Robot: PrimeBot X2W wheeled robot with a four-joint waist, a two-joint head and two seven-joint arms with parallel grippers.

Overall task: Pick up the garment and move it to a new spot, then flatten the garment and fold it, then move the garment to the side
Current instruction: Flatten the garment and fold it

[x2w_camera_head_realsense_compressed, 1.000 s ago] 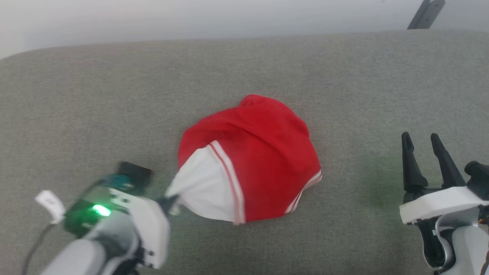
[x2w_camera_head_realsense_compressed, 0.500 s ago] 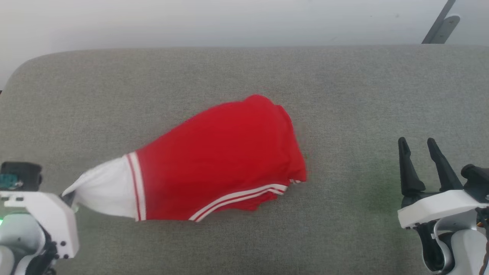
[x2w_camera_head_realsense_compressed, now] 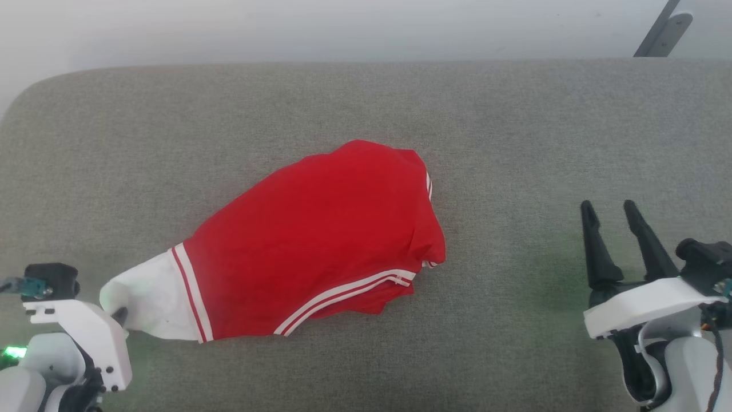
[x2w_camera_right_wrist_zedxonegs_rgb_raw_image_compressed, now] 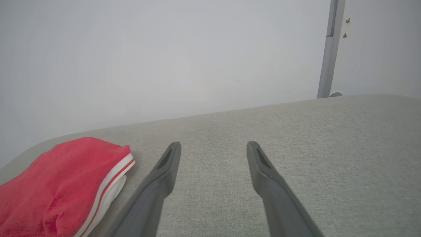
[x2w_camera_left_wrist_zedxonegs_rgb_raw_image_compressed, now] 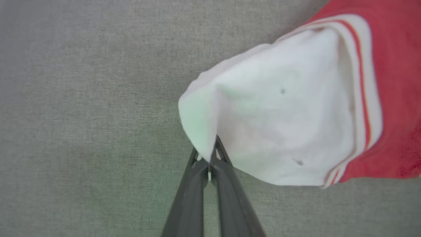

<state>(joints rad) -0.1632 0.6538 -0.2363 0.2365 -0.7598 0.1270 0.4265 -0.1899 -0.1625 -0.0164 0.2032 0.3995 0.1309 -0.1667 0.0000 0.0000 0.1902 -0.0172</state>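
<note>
Red and white, the garment (x2w_camera_head_realsense_compressed: 320,229) lies on the grey cloth desk (x2w_camera_head_realsense_compressed: 514,143). It is much bigger than either pincer.

The left pincer (x2w_camera_head_realsense_compressed: 120,313) is shut tight on the very tip of the white end panel. In the left wrist view its two dark fingers (x2w_camera_left_wrist_zedxonegs_rgb_raw_image_compressed: 192,197) press together, with a little fold of white cloth pinched between the tips. From this pincer the white panel fans out wide. Just past it come thin red and white stripes, and then the big red part. The red part stretches far away from the left pincer, towards the middle of the desk. The cloth looks lumpy, not flat. A second striped edge runs along the side of the garment.

The right pincer (x2w_camera_head_realsense_compressed: 608,209) is wide open and has nothing in it. Its fingers point over bare grey desk. The garment is well apart from it, off to its left. In the right wrist view a red edge with white stripes lies to the left of the open fingers. Beyond this pincer is a pale wall (x2w_camera_right_wrist_zedxonegs_rgb_raw_image_compressed: 164,65) and a grey post (x2w_camera_right_wrist_zedxonegs_rgb_raw_image_compressed: 329,49).
</note>
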